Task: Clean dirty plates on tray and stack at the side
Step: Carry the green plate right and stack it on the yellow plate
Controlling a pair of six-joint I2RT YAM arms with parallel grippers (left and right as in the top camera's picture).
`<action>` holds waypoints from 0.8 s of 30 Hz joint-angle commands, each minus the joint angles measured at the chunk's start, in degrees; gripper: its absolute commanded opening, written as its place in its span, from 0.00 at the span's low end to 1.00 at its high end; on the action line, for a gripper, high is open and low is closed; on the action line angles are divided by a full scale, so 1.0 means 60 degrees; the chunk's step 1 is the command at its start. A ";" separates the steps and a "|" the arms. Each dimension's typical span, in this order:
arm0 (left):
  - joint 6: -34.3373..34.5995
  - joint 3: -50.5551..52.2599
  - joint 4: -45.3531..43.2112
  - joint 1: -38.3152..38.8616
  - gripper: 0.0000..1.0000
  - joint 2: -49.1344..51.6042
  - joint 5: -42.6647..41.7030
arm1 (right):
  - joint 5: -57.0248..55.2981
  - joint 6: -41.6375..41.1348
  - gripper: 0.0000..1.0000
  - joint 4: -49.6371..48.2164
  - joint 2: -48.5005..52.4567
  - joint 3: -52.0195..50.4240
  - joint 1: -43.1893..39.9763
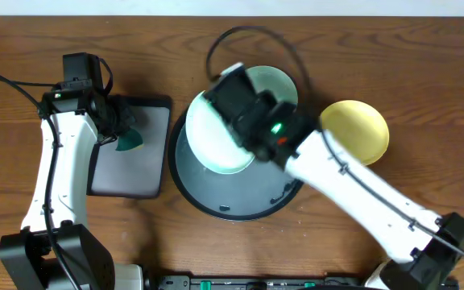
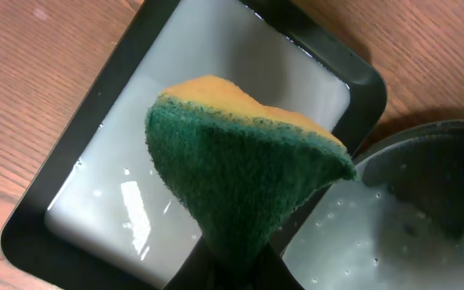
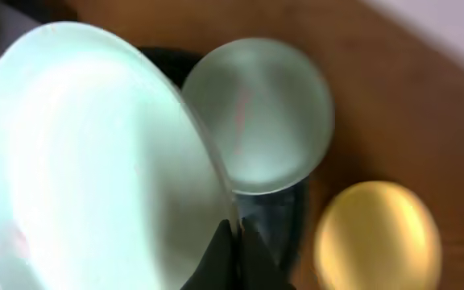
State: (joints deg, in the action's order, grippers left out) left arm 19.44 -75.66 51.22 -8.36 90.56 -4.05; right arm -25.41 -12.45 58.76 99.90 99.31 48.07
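Right gripper (image 3: pixel 234 234) pinches rim of tilted mint plate (image 3: pixel 95 161) over tray (image 1: pixel 224 211); left gripper (image 2: pixel 234 272) clamps sponge (image 2: pixel 232 177).

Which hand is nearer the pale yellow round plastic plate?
Right. Right hand is over the round black tray beside the yellow plate; left hand farther, over the grey rectangular tray.

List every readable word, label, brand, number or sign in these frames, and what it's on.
No readable text in any view.
The pale yellow round plastic plate, the lifted pale mint round plastic plate, the second pale mint plate, the large round black tray, the grey rectangular tray and the green-and-yellow sponge show no markings.
The right arm shows only a green and a red light, no characters.
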 commanded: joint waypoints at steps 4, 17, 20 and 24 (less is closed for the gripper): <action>-0.0164 -0.0193 0.0029 -0.0033 0.08 -0.0055 0.0153 | 0.4721 -0.0386 0.01 0.0153 -0.0729 0.0175 -0.3005; -0.0335 -0.0175 0.0098 -0.0033 0.08 -0.0036 0.0295 | 0.4557 -0.0350 0.01 0.1818 -0.1621 -0.0175 -0.9832; -0.0335 -0.0175 0.0102 -0.0033 0.08 -0.0036 0.0295 | 0.4233 -0.0353 0.01 0.1617 -0.1592 -0.0863 -1.0633; -0.0335 -0.0175 0.0098 -0.0033 0.08 -0.0036 0.0295 | 0.4255 -0.0357 0.01 0.0688 -0.1588 -0.2313 -1.1336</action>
State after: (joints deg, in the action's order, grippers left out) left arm 18.15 -75.66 51.66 -8.36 90.56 -3.18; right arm 0.12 -14.48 65.39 89.95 91.09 -17.78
